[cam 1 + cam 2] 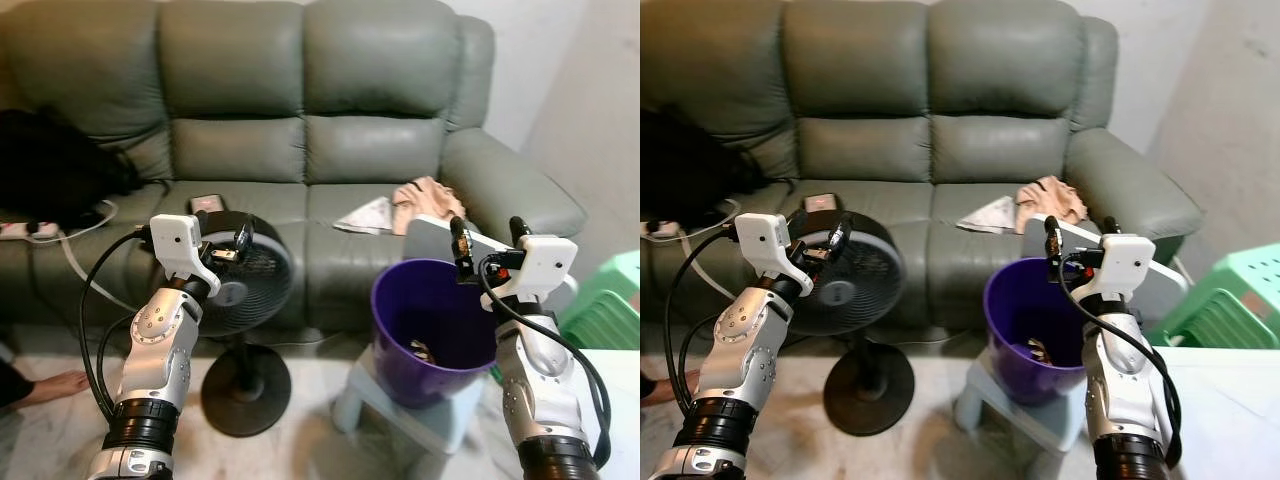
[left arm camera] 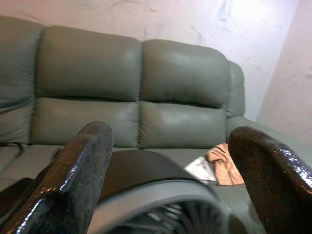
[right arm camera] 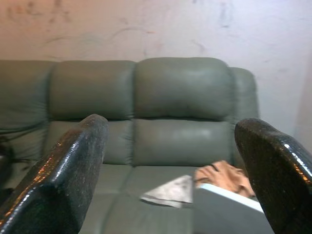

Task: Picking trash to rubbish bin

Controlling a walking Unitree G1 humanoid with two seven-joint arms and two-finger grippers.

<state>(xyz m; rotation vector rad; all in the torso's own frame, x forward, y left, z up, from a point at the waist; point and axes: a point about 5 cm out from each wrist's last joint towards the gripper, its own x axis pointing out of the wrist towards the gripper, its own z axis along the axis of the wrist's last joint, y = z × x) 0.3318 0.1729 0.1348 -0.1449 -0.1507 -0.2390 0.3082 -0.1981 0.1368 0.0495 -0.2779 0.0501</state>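
Grey-green sofa, purple bin, black fan.

The sofa (image 1: 300, 130) is plain grey-green leather; the rubbish bin (image 1: 395, 305) is deep purple on a pale blue chair (image 1: 400, 410); the fan (image 1: 262, 275) is black; a peach cloth (image 1: 428, 198) lies beside white paper (image 1: 365, 215); mint-green stools (image 1: 610, 300) are stacked.

— Where do the head cameras look from?

— From above, forward and down at the grey sofa (image 1: 300, 130), with both silver arms raised in the foreground, the black fan (image 1: 235, 270) low on the left and the purple bin (image 1: 430, 330) low on the right. The right eye sits slightly to the side, so it takes in more of the green stool (image 1: 1230, 300).

— And the wrist cameras?

— Each looks level along its own two black fingers (image 2: 63, 185) at the sofa back and the wall. The left one skims the fan's rim; the right one (image 3: 58, 180) passes a grey chair back. Both share the peach cloth (image 2: 224, 163) and white paper (image 3: 170, 190) on the seat with the head views.
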